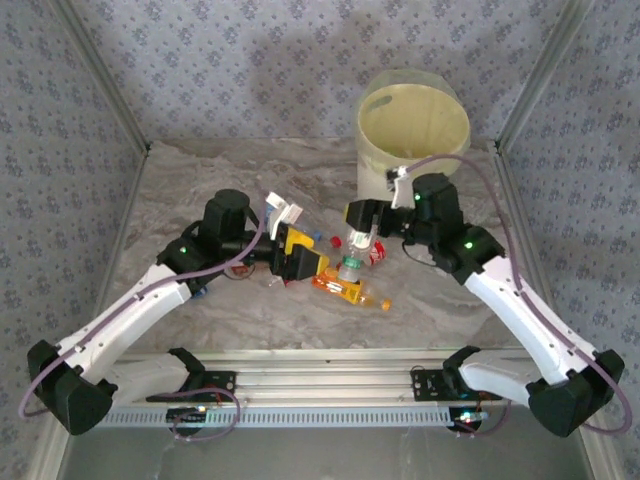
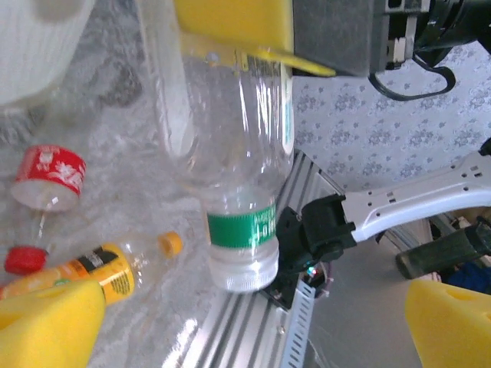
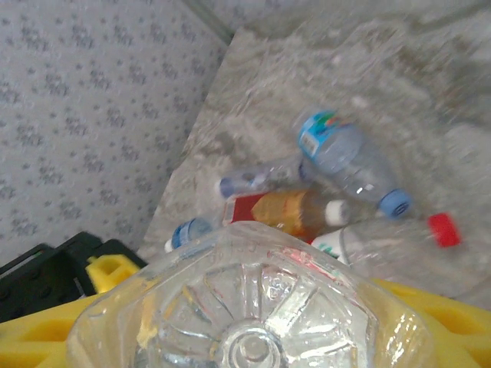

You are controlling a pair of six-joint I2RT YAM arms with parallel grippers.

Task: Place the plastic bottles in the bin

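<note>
Held item: a clear green-labelled bottle (image 2: 242,226) is pinched between the yellow pads (image 2: 230,19) of the right gripper (image 1: 357,238).
Right gripper state: closed on the bottle's body near its base. In the right wrist view the ribbed base is seen seated between both pads.
Left gripper (image 1: 305,252) state: spread wide. Nothing is touched by its yellow fingers (image 2: 46,326).
Bottle vs left gripper: in the top view the bottle is seen just to the right of the left gripper. In the left wrist view it is framed between the spread fingers but ahead of them, apart from both.
Bottle axis: the long axis is steep, close to upright. The white cap is pointed down and the base is up in the pads. The exact tilt cannot be told.
Bottle location: over the middle of the table (image 1: 180,190). Whether the cap touches anything below cannot be told.
Bin (image 1: 413,125): stands at the far right, beyond the right gripper. The held bottle is on its near-left side, not over its mouth.
Orange bottle (image 1: 350,292): laid on its side just near of the held bottle, long axis left to right, cap to the right.
Other loose bottles: a blue-labelled bottle (image 3: 345,157) and a red-labelled bottle (image 2: 50,172) are seen lying on the table.
</note>
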